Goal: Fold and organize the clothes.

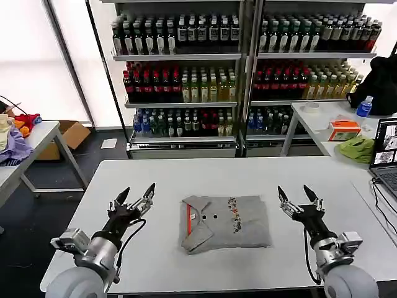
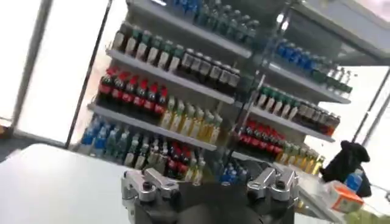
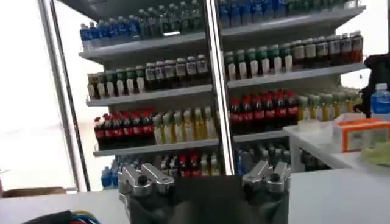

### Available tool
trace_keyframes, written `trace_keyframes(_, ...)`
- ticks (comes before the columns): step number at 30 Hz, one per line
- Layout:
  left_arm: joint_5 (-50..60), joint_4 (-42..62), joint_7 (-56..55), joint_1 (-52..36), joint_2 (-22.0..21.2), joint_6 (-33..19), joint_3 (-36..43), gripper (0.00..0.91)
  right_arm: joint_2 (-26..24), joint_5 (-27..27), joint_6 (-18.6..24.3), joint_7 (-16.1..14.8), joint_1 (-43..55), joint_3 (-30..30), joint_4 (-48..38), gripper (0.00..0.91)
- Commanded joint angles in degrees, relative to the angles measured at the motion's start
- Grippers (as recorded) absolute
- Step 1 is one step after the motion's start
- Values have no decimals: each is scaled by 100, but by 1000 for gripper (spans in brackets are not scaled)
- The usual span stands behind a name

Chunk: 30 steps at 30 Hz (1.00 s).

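Left pincer (image 1: 136, 193), right pincer (image 1: 298, 195) agape, empty, flanking folded shirt (image 1: 225, 222); print unreadable.

My table (image 1: 155, 248) is a white top w/ rounded corners, running across in front of me. One thing lies on it: a light grey shirt (image 1: 226, 223), folded into a neat rectangle, approx mid-table. Its collar sits at my left end of the fold, w/ an orange-red strip along the collar edge and two small dark buttons just beside it. A small multicoloured print runs across the top layer, toward my right. One collar flap pokes out at the near-left corner of the fold. The shirt lies flat, well clear of every table edge, w/ bare white top showing all round it.
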Motion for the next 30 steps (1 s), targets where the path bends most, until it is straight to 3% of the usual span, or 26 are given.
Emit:
trace_keyframes(1,2463,1,1979,969,-668,-1062,-160,907,134,-294,578,-662,-803,615,77,907)
trace_keyframes(4,2818,82,2173,977,-767,-1458,-244,907,180,-363,810,-744,-872,620,-14,907)
trace_keyframes(12,2889,190,2552,1044,-906,-1466,-366,907,213,-255,1090,-805,-1266,630,67,907)
trace_keyframes(24,2997,236,2847,1109,-868,-1682,-462,907,236,-434,965,-798,-1233,588,10,907)
trace_keyframes(30,3143,294,2965,1056,-911,-1632,-565,907,532,-401,736,-922,-1183,845,9,907)
